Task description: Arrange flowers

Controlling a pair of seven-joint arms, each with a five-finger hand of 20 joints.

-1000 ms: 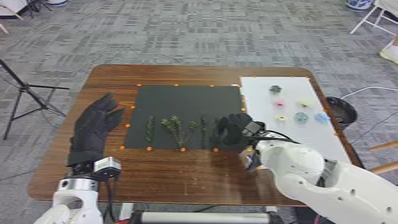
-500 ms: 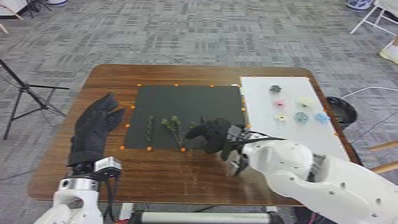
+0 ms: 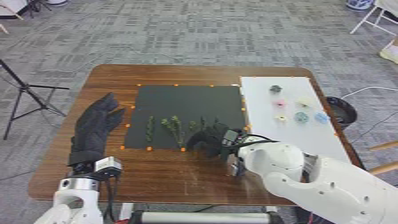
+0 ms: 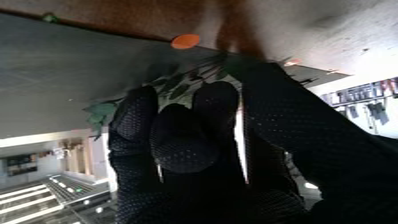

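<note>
In the head view my right hand (image 3: 210,138) is low over the near edge of the black sheet (image 3: 182,101), at the base of the right-hand greenery. A leafy sprig (image 3: 173,128) lies just left of it, with a thin dark green sprig (image 3: 149,128) farther left. My left hand (image 3: 92,131), fingers straight, is over the table's left side. On the white sheet (image 3: 259,135) are pink (image 3: 280,103), pale yellow (image 3: 305,103), teal (image 3: 301,117) and blue flowers (image 3: 322,118). In the right wrist view, leaves (image 4: 180,91) show beyond my right hand (image 4: 185,150); contact is unclear.
Orange markers (image 3: 183,149) line the black sheet's edges on the brown table (image 3: 169,177). A black round container (image 3: 342,111) stands beyond the table's right edge. A tripod (image 3: 28,87) is on the floor at the left.
My right hand has moved left and nearer to the robot along the black sheet's near edge, first crossing the greenery there. The left hand has stayed still.
</note>
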